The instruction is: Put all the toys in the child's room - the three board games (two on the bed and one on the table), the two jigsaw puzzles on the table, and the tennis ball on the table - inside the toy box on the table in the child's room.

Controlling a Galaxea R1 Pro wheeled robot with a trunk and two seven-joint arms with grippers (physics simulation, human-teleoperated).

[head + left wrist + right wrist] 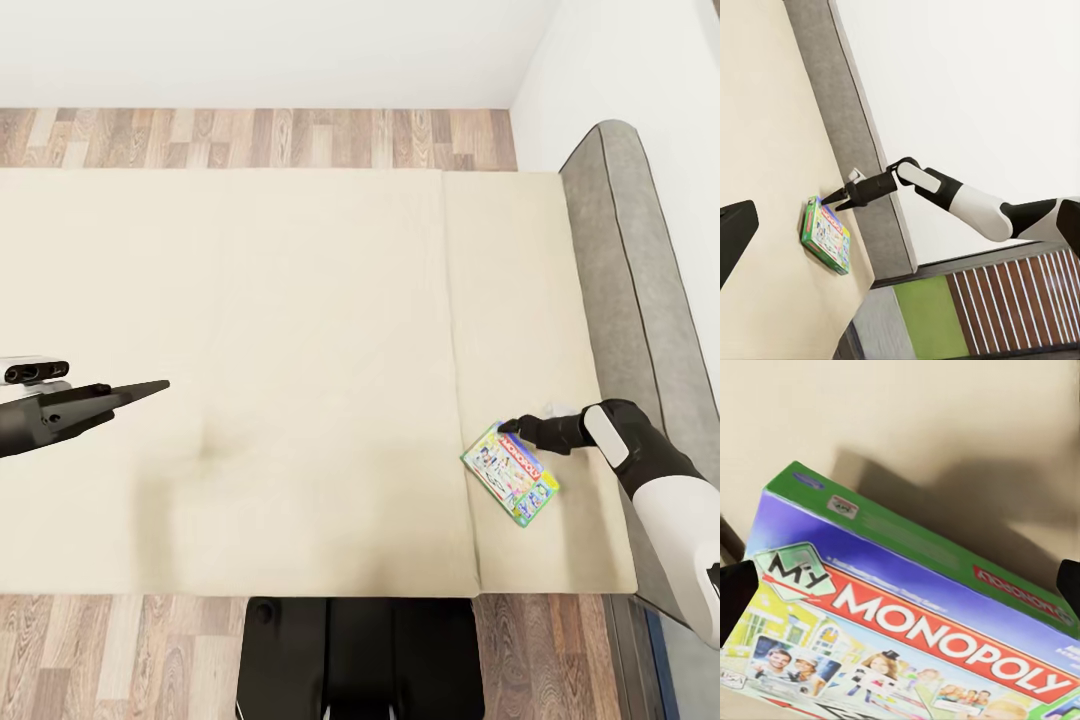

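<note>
I'm working the right claw [512,427] | fingers spread, gripping nothing | 1 board game [510,473] lying flat on the bed [300,350], directly below the tips | judging it light, stiff, slick: pinching a long edge | left claw [150,387] idling, looks wide open.

Board game [907,615] seen close up: "My MONOPOLY" in white on a red band, blue strip above it, green side edge w/ a small red logo, photos of people + a yellow house on the lid. It lies flat on the cream bed [870,412], casting a soft shadow beyond its far edge. Dark tips of the right claw [900,592] sit at both sides of the pic, well apart, one fingertip [735,596] over the lid's corner.
</note>
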